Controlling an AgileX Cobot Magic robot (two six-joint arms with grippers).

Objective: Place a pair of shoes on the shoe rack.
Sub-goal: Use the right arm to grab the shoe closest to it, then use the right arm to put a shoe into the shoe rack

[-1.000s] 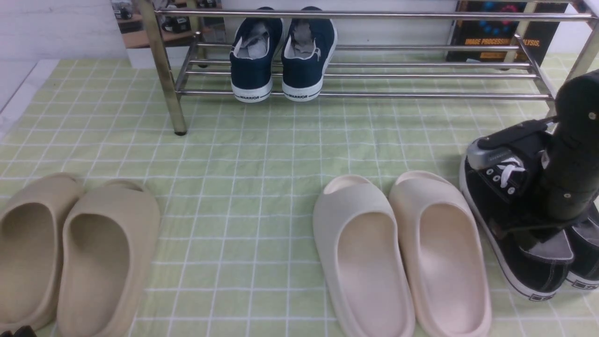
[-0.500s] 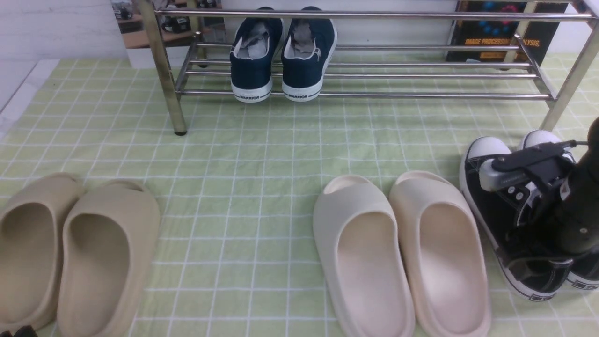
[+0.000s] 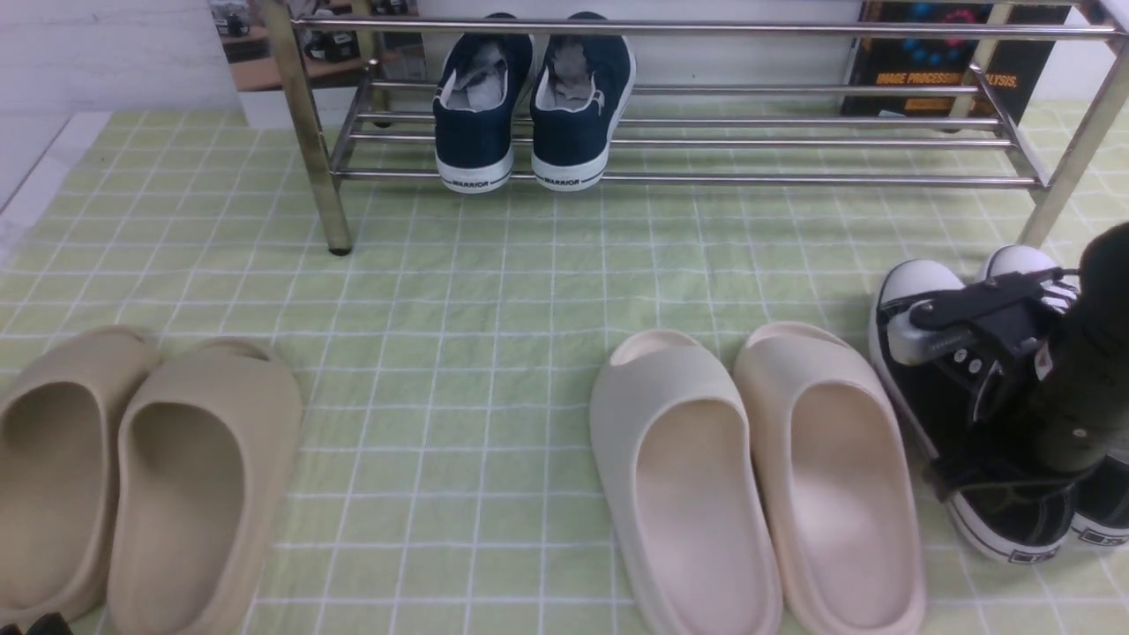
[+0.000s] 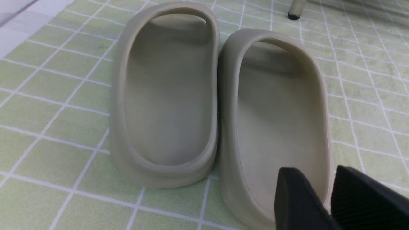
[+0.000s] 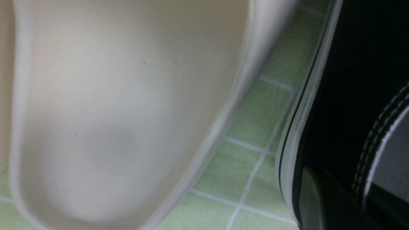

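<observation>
Shifted slightly toward the robot's right since the frame half a second ago, most clearly at its heel, the left black sneaker point(image 3: 917, 384) rests on the green checked cloth point(image 3: 459, 353), its white toe cap pointing toward the rack. The right black sneaker point(image 3: 1019, 259) lies just beside it, partly hidden by the right arm point(image 3: 1094, 370). That arm has moved a little toward the robot's left, and the right gripper point(image 5: 319, 180) is closed on the side wall of the left black sneaker, near the grey-lined opening.

Just to the left of the black pair, two cream slippers point(image 3: 684, 441) sit side by side, toes also toward the rack. Farther left, well apart from them, is a pair of beige slippers point(image 3: 207, 441). Near these, the left gripper point(image 4: 317, 171) has its fingers spread with a narrow gap, holding nothing.

Beyond all the footwear on the cloth stands the chrome shoe rack point(image 3: 820, 181). Two navy sneakers point(image 3: 569, 132) occupy its lower tier, left of the middle, their white "WARRIOR" heels facing the robot. Behind the rack, printed pictures point(image 3: 953, 70) show near both ends.
</observation>
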